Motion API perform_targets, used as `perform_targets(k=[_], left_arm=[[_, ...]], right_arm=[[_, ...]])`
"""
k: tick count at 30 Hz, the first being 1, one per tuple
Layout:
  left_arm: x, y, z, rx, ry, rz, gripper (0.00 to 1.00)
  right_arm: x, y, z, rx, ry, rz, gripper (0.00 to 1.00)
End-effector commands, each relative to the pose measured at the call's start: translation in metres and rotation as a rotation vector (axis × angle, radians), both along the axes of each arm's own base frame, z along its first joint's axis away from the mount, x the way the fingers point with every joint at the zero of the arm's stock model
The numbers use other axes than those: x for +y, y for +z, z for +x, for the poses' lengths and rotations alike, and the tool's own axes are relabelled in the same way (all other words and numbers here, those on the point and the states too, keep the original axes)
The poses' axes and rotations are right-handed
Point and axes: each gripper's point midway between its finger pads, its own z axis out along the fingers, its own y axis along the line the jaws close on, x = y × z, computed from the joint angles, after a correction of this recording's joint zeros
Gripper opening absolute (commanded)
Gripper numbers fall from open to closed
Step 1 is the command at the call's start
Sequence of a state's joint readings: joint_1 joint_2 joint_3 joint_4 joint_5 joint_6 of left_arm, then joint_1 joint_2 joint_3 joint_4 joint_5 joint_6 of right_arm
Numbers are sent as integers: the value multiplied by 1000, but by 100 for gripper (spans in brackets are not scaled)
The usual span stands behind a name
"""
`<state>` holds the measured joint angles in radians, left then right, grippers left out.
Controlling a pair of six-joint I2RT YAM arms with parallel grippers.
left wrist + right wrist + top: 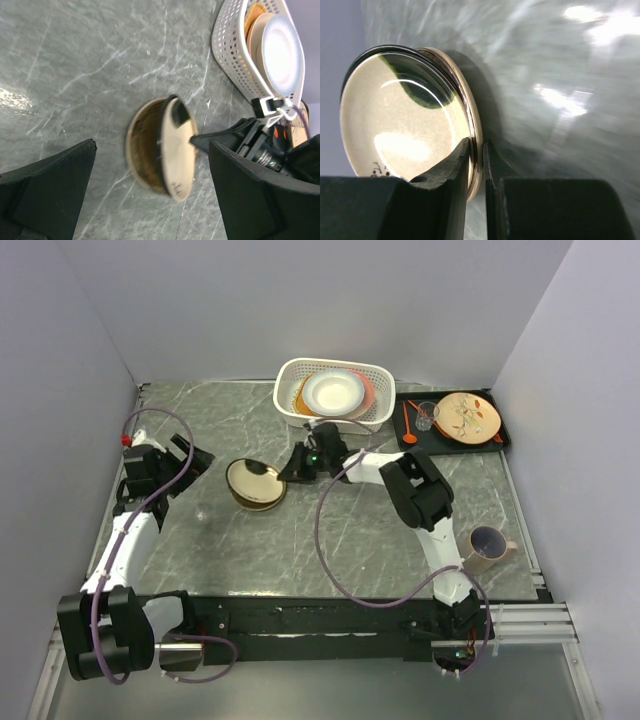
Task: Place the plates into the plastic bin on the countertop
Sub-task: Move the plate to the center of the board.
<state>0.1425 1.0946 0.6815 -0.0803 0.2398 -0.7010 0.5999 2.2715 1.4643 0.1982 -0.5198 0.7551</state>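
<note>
Where pale walls [300, 300] box the veined countertop [250, 560], right gripper [476, 150] pinches a plate [255, 483], left gripper [192, 462] gapes.

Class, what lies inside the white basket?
The basket holds a white plate on top. A pink plate and an orange plate peek out beneath; anything lower is covered.

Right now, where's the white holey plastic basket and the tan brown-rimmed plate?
white lattice plastic bin [284, 400], top view, on its left wall
tan round brown-rimmed plate [144, 150], left wrist view, on its brown inner face
</note>
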Motion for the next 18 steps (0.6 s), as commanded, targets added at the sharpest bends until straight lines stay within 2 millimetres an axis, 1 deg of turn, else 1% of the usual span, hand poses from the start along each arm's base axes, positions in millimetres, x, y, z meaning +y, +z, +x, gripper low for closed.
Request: perform_targets(k=[1,3,5,8,16,17,18], left_arm=[[-11,-1,7,-47,-58,-26,99],[-15,-8,8,-34,-69,-30,99],[-22,-14,9,-21,-89,-29,99],[-31,-20,12,-7,-114,-24,99],[-43,-28,15,2,-144,-21,99],[-45,-31,15,9,-151,-22,99],[-46,-34,15,14,-155,-24,99]], right_arm=[[-34,16,19,-94,-82,-72,18],[-38,19,18,-102,-84,-74,22],[-37,22,17,-110,-82,-70,25],[-36,25,16,-111,-74,-58,28],[-35,38,13,-124,-63,-34,38],[-34,39,13,-126,-65,-28,41],[-35,42,13,-129,-65,-23,43]])
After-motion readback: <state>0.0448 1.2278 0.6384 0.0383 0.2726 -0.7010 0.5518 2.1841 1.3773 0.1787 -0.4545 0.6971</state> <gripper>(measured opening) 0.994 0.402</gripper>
